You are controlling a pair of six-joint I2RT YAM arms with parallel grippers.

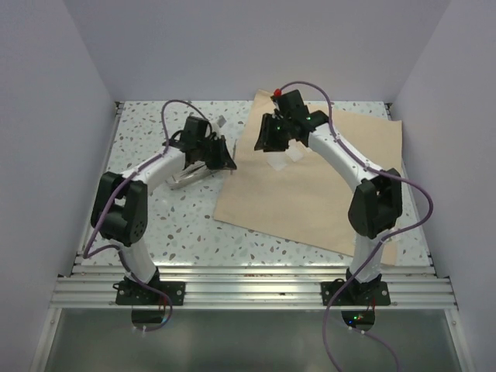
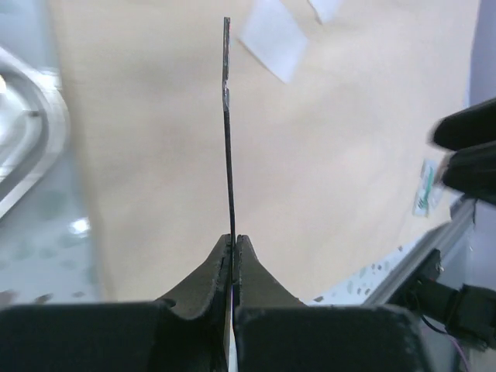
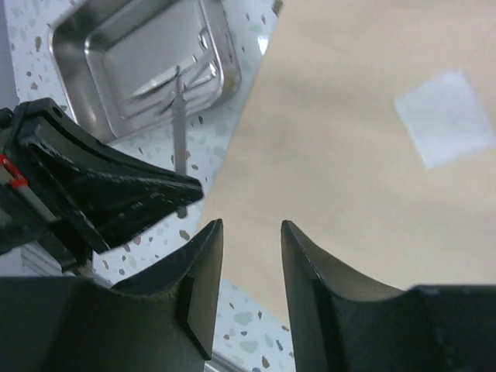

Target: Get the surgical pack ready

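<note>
The tan wrap sheet (image 1: 310,190) of the surgical pack lies flat on the table's right half. A white gauze square (image 1: 291,157) rests on it near its left corner. The shiny metal tray (image 1: 188,177) sits on the bare table left of the sheet. My left gripper (image 2: 234,239) is shut on a thin flat dark strip (image 2: 228,116) seen edge-on, held above the sheet's left edge. My right gripper (image 3: 252,225) hovers over that same edge, open with nothing between its fingers. The left gripper (image 3: 108,194) shows close beside it, its strip (image 3: 180,116) standing in front of the tray (image 3: 139,54).
The speckled tabletop (image 1: 155,225) is walled on three sides, with an aluminium rail (image 1: 248,291) along the near edge. A small red thing (image 1: 276,93) shows on the right gripper. The two grippers are close together.
</note>
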